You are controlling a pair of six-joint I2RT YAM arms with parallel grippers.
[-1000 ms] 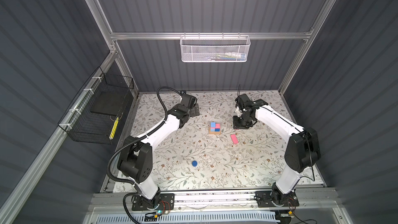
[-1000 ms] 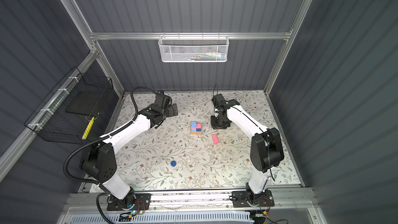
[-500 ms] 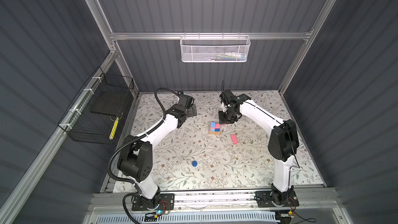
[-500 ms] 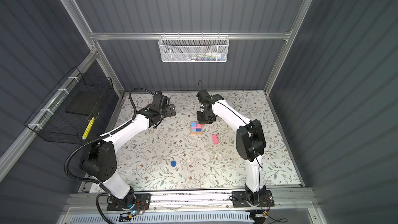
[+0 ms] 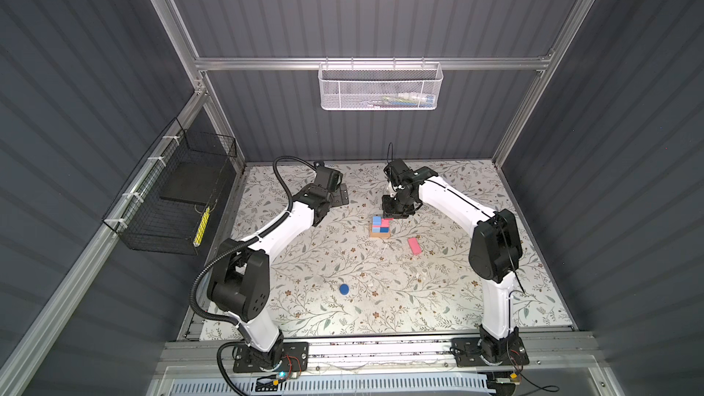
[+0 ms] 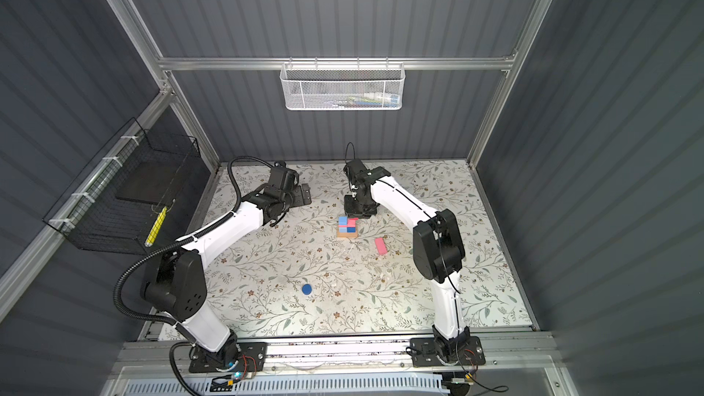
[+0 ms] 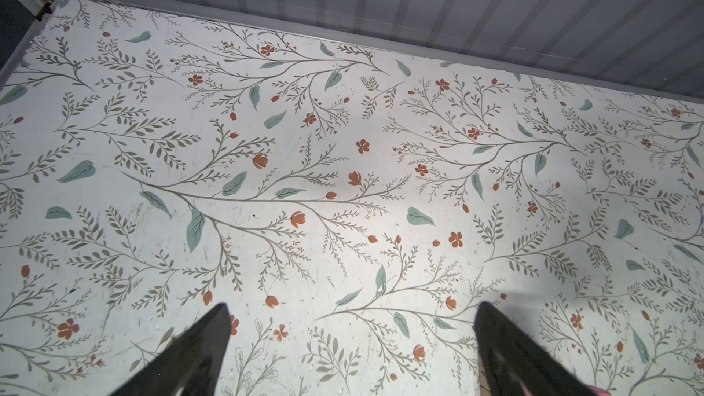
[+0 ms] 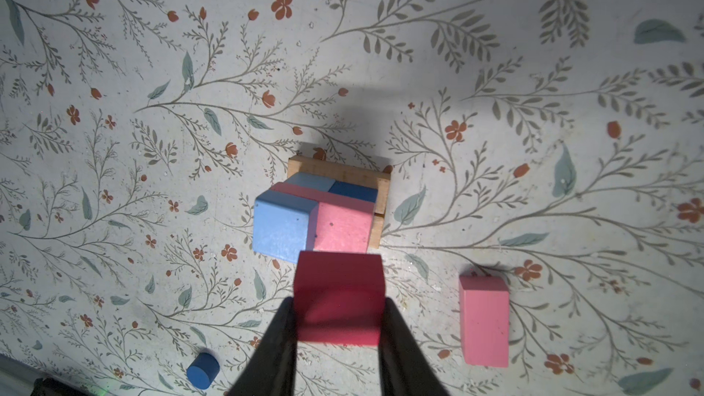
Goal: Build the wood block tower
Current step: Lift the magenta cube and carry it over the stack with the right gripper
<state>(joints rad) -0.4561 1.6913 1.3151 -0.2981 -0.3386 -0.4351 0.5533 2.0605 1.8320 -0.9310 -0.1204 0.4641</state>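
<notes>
Now right claw [image 8: 339, 303], gripping the red cube [image 8: 338, 285], has swung beside the tower [image 5: 380, 227]; left claw [image 7: 353, 308] gapes.

in a top view | free: table [image 5: 438, 299] lower centre and lower right | blocked: tower [image 5: 380, 228] at centre; pink oblong [image 5: 414, 246] near its lower right; blue disc [image 5: 344, 289] lower left of centre
</notes>
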